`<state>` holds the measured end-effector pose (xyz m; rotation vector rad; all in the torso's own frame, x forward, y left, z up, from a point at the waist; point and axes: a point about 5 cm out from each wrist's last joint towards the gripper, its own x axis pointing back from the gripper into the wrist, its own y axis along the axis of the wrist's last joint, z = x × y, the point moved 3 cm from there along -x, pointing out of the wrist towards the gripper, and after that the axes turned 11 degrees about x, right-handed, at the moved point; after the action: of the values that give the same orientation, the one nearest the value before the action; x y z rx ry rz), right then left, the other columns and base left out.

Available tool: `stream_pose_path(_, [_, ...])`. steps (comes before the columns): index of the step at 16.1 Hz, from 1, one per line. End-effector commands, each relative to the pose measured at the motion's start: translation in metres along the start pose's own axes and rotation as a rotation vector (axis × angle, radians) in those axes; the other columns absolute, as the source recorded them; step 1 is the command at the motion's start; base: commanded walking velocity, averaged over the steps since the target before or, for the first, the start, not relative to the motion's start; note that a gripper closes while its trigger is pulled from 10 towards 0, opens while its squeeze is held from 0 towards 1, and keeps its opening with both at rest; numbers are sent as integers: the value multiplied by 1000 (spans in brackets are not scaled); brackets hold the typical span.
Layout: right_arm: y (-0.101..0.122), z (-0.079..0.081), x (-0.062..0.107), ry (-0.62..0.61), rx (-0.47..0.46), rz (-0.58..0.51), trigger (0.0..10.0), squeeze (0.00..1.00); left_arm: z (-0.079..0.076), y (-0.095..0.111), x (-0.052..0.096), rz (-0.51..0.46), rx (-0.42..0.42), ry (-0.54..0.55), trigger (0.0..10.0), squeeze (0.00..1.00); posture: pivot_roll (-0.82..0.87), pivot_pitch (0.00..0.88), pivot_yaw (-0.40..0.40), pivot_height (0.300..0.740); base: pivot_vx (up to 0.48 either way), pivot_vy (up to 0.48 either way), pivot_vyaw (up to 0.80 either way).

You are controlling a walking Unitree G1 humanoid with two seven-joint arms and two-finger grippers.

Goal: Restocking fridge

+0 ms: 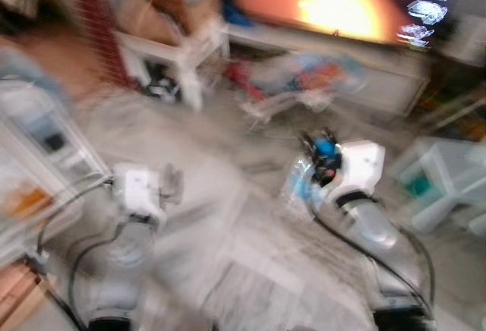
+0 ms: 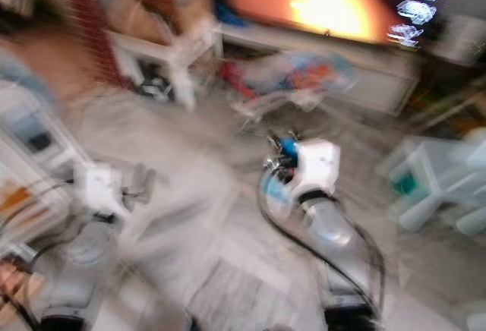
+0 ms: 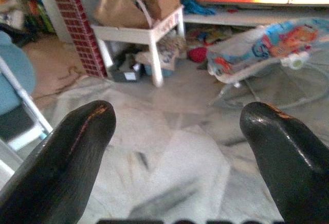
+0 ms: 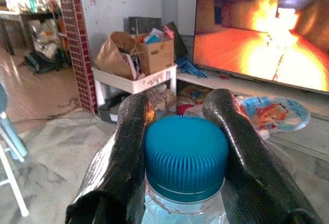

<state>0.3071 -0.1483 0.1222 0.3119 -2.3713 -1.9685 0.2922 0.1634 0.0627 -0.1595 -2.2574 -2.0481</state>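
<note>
Right gripper (image 4: 177,131) grasps a clear plastic bottle with a blue ribbed cap (image 4: 186,157); left gripper (image 3: 177,131) spread, released, above the pale floor (image 3: 169,147).

Brick pillar (image 4: 77,44), white table (image 3: 139,31) w/ boxes, lit TV (image 4: 262,34), pale floor (image 3: 169,147).

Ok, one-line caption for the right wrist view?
Right gripper clamps a clear bottle by its blue cap, facing a glowing TV.
</note>
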Motion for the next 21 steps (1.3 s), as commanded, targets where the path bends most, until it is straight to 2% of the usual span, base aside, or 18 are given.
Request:
stream_pose_path(1, [9,2,-3,1,-8,-41,10000,0,11,0,0,7,-21,24,10000,0,96,36,-38,740,0,454,800])
stream_pose_path(9, [10,3,-7,14,-3,-48,10000,0,10,1,-3,4,-26,24,10000,0,98,35,-38,740,0,452,800])
stream_pose_path(18, [12,12,-10,59,6,-58,10000,0,9,3,-5,-3,-30,26,10000,0,99,57,-38,740,0,455,800])
stream_pose_path(21, [13,13,-10,67,8,-62,10000,0,11,2,-4,-3,-32,30,10000,0,98,63,-37,740,0,119,800])
